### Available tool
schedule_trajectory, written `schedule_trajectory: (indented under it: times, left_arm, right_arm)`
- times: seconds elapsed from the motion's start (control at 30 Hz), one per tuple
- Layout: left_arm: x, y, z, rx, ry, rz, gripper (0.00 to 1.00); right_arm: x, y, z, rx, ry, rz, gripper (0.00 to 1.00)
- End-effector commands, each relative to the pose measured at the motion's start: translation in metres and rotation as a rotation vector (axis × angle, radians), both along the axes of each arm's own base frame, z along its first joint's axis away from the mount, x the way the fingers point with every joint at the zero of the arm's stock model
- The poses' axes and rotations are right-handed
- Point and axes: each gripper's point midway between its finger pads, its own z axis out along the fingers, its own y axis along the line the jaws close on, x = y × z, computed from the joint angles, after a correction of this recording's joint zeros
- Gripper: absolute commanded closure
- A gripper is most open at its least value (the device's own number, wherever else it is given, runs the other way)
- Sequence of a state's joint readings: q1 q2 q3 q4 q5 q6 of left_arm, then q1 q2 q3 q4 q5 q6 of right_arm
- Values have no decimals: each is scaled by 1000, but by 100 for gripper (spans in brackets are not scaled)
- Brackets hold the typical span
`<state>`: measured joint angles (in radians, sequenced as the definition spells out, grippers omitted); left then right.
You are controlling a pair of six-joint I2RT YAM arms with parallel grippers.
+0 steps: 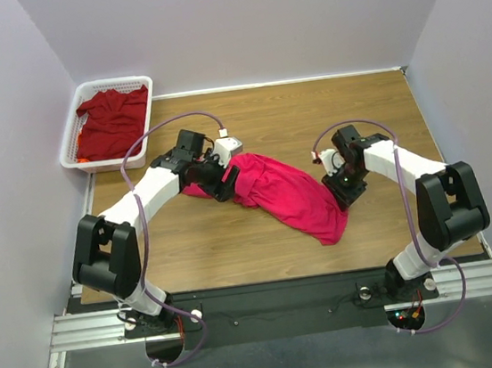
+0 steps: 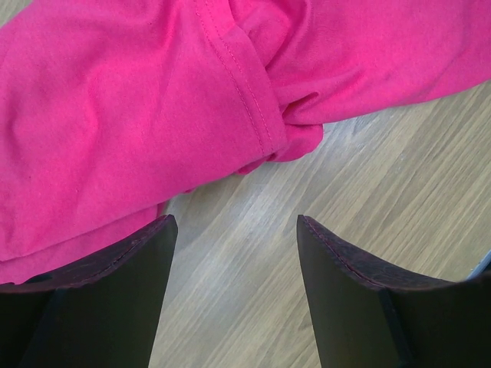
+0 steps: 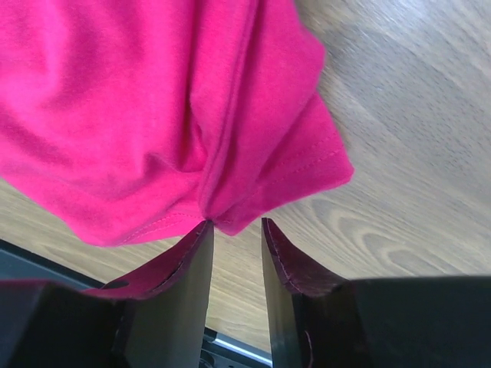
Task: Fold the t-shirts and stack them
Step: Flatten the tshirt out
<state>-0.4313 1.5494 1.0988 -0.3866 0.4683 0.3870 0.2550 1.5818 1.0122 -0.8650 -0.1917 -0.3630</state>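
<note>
A bright pinkish-red t-shirt [image 1: 287, 192] lies crumpled in a diagonal band across the middle of the table. My left gripper [image 1: 226, 182] is at its upper-left end. In the left wrist view it [image 2: 236, 222] is wide open over bare wood, with the shirt [image 2: 115, 115] just ahead and below the left finger. My right gripper [image 1: 339, 192] is at the shirt's lower-right end. In the right wrist view it [image 3: 238, 224] is narrowly open, with a bunched hem of the shirt [image 3: 138, 100] at its fingertips. A darker maroon-red t-shirt [image 1: 112, 119] lies in the basket.
A white mesh basket [image 1: 69, 145] stands at the back left corner, partly off the table edge. The wooden table [image 1: 309, 113] is walled at the back and both sides. A black rail runs along the near edge.
</note>
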Motion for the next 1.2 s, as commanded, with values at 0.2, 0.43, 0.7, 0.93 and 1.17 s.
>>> schedule_trajectory:
  times: [0.2,0.43,0.7,0.93,1.17]
  left_arm:
    - [9,-18,3,23,-33,-52,23]
    - [9,-24,0,36,-34,-65,23]
    - [18,-13,28,94,-308,-237,21]
    - [12,-15,35,126,-481,-480,22]
    - [16,-15,26,192,-634,-638,27]
  right_arm:
    - [2,10,-4,7,4,27,68]
    - [3,9,-4,1,4,25,100]
    - [6,16,11,40,-34,20,99]
    - [5,19,20,60,-29,36,99]
    - [8,17,22,70,-18,16,99]
